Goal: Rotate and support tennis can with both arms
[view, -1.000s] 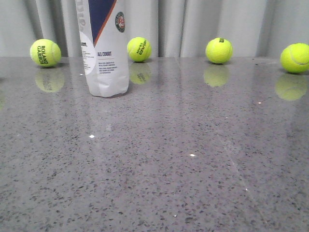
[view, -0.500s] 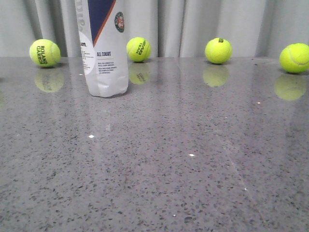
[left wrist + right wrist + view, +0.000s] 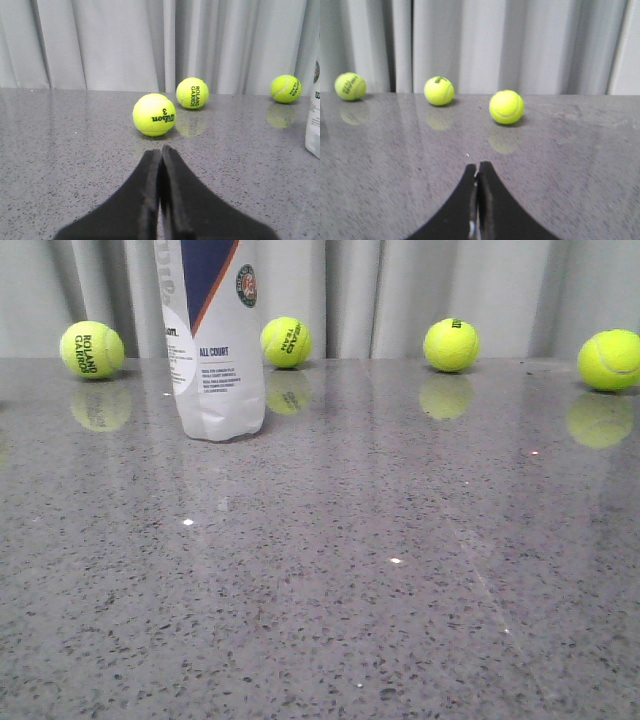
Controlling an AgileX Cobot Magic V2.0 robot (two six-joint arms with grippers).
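**Can upright, both grippers empty**

The tennis can (image 3: 212,345) stands upright left of the table's (image 3: 400,590) centre; its top is out of view. The left gripper (image 3: 161,152) and right gripper (image 3: 477,170) have jaws pressed together, holding nothing. Risk: closed jaws would likely topple the tall can. Loose tennis balls (image 3: 451,345) stand nearby.
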